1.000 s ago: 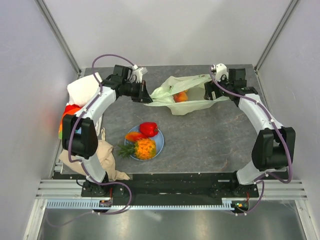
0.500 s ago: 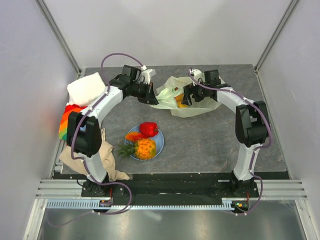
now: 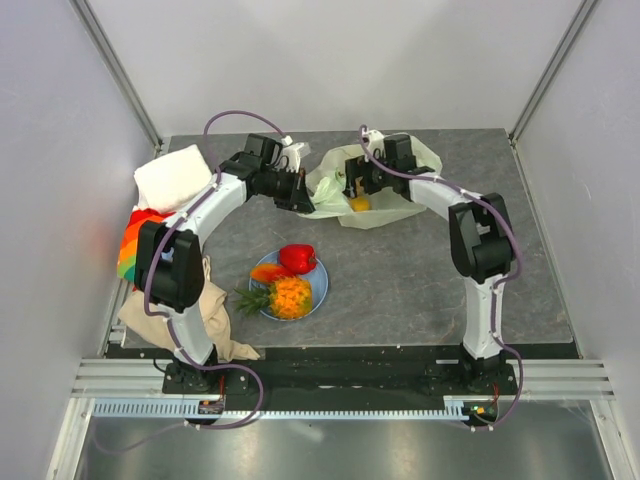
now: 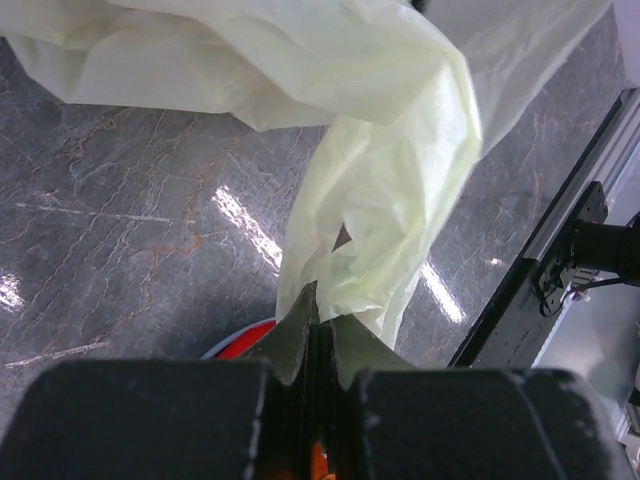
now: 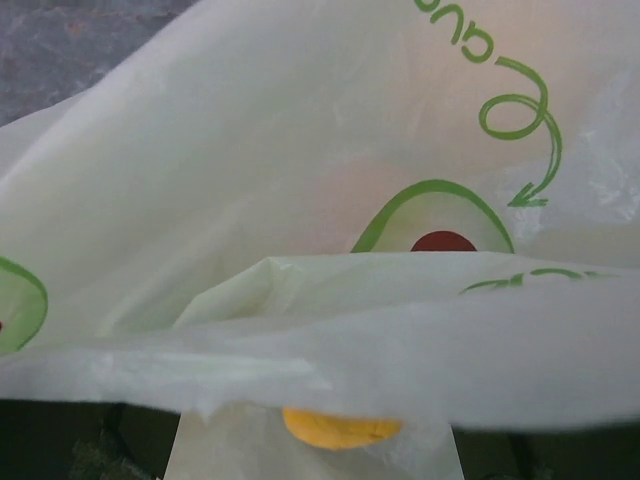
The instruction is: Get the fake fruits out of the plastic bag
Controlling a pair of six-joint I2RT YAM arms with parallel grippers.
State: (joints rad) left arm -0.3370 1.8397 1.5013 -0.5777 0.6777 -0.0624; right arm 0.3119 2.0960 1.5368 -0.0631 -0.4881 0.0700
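Observation:
The pale yellow-green plastic bag [image 3: 385, 195] lies crumpled at the back of the table. My left gripper [image 3: 300, 192] is shut on the bag's left edge; the left wrist view shows the jaws pinched on a twisted strip of bag [image 4: 385, 230]. My right gripper [image 3: 353, 186] is over the bag's middle, its fingers hidden by plastic. A yellow-orange round fruit [image 3: 360, 204] shows at the bag's mouth and under a fold in the right wrist view [image 5: 340, 428]. The pineapple [image 3: 288, 297], the red pepper piece [image 3: 297, 258] and an orange piece [image 3: 268, 272] lie on the light-blue plate [image 3: 318, 287].
A white cloth [image 3: 170, 178] sits at the back left, a rainbow-coloured item [image 3: 133, 243] at the left edge and a beige cloth [image 3: 205, 315] at the front left. The metal frame rail [image 3: 320, 378] runs along the near edge.
My right arm has swung left across the bag and now sits over its middle. The bag has bunched up leftwards. My left gripper has shifted slightly right, still holding the bag.

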